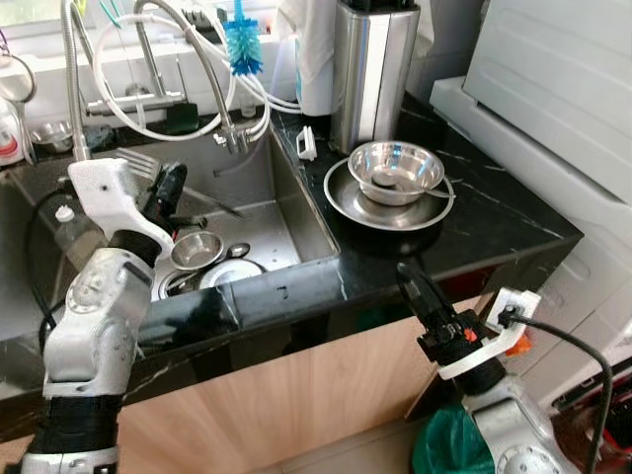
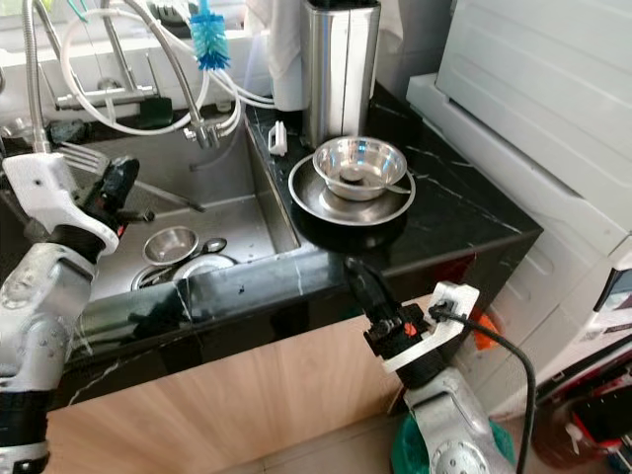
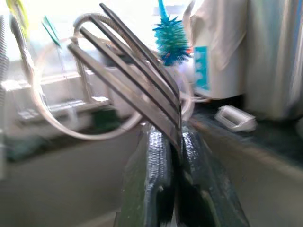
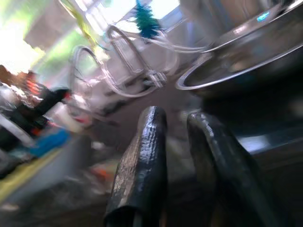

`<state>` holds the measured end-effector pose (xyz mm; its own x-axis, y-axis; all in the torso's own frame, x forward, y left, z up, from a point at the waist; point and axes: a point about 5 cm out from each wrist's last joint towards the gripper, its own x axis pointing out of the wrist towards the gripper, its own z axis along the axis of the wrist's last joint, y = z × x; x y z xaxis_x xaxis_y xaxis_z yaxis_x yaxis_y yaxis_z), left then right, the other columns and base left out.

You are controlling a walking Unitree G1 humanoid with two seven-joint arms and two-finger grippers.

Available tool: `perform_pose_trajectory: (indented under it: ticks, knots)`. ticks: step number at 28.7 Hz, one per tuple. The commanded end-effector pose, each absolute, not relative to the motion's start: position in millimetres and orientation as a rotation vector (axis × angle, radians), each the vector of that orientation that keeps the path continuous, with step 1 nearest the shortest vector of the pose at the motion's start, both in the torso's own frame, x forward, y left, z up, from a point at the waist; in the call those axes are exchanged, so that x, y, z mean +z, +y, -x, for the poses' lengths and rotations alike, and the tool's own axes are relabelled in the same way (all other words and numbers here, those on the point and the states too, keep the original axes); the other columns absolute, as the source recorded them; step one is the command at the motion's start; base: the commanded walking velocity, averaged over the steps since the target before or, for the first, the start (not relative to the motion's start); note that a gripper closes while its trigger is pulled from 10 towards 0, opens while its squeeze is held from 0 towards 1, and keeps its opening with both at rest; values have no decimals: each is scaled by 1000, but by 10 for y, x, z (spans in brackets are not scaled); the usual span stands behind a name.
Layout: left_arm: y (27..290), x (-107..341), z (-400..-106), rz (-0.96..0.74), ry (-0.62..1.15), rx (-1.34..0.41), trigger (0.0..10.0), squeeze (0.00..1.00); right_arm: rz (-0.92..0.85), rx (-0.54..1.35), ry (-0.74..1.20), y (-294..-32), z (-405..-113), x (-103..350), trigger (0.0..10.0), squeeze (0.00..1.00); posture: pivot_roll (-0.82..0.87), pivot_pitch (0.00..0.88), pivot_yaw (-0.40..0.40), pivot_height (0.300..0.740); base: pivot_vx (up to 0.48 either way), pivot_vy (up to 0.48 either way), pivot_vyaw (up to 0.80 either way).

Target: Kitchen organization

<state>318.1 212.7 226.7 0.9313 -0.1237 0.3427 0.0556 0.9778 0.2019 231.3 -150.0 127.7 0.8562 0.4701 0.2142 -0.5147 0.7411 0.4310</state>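
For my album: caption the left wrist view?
Left gripper pinching a fork above the sink.

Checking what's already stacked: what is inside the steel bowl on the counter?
The steel bowl sits on a steel plate and holds a spoon, handle over the rim. The plate's middle is hidden under the bowl.

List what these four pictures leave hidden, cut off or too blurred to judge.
- Silver metal fork: handle hidden between the left gripper fingers, left wrist view.
- Dishes in the steel sink: partly hidden by the sink's front edge, eye views.
- Right gripper: surroundings blurred, right wrist view.
- Tall steel canister: top cut off.
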Motion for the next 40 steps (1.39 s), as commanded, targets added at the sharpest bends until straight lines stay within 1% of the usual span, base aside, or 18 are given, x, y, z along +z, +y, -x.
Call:
perform_pose_trajectory:
  ticks: [1,4,6,8,10,15,19,20,26,27,37,38,39,40]
  knots:
    - [2123,2302,-3211,-319,-402,-92,10000,0,-421,518,-117,-1485,-2311,1328,10000,0,40,51,28,740,0,0,0]
    - [2178,2198,-3246,-468,-400,-121,10000,0,-327,472,-123,-1513,-2284,1307,10000,0,39,52,33,740,0,0,0]
    - [2290,2101,-3287,-520,-381,-123,10000,0,-271,433,-121,-1557,-2256,1279,10000,0,35,54,35,740,0,0,0]
    - [2324,2047,-3300,-548,-360,-135,10000,0,-258,424,-119,-1566,-2249,1264,10000,0,33,53,33,740,0,0,0]
    - [2365,1859,-3321,-556,-279,-165,10000,0,-227,382,-131,-1588,-2266,1264,10000,0,32,52,33,740,0,0,0]
    - [2419,1688,-3341,-492,-206,-157,10000,0,-193,381,-134,-1574,-2263,1256,10000,0,28,50,36,740,0,0,0]
    - [2525,1609,-3356,-435,-166,-115,10000,0,-194,370,-134,-1570,-2258,1240,10000,0,24,48,36,740,0,0,0]
    - [2584,1584,-3369,-394,-131,-93,10000,0,-194,366,-135,-1570,-2257,1237,10000,0,25,44,36,740,0,0,0]
    - [2691,1514,-3407,-324,-39,-54,10000,0,-190,366,-139,-1554,-2268,1234,10000,0,31,36,38,740,0,0,0]
    - [2724,1489,-3423,-278,-19,-34,10000,0,-185,366,-141,-1546,-2273,1231,10000,0,29,34,39,740,0,0,0]
    - [2763,1481,-3435,-246,-9,-28,10000,0,-174,349,-143,-1577,-2256,1218,10000,0,28,28,40,740,0,0,0]
    - [2757,1490,-3442,-242,-14,-32,10000,776,-172,345,-147,-1583,-2267,1227,10000,0,24,27,41,740,0,0,0]
    - [2742,1497,-3448,-230,-20,-39,10000,1000,-170,344,-150,-1585,-2276,1238,10000,0,24,27,41,740,0,0,0]
    - [2739,1497,-3449,-227,-21,-40,10000,1000,-170,344,-151,-1585,-2277,1240,10000,0,24,27,41,740,0,0,0]
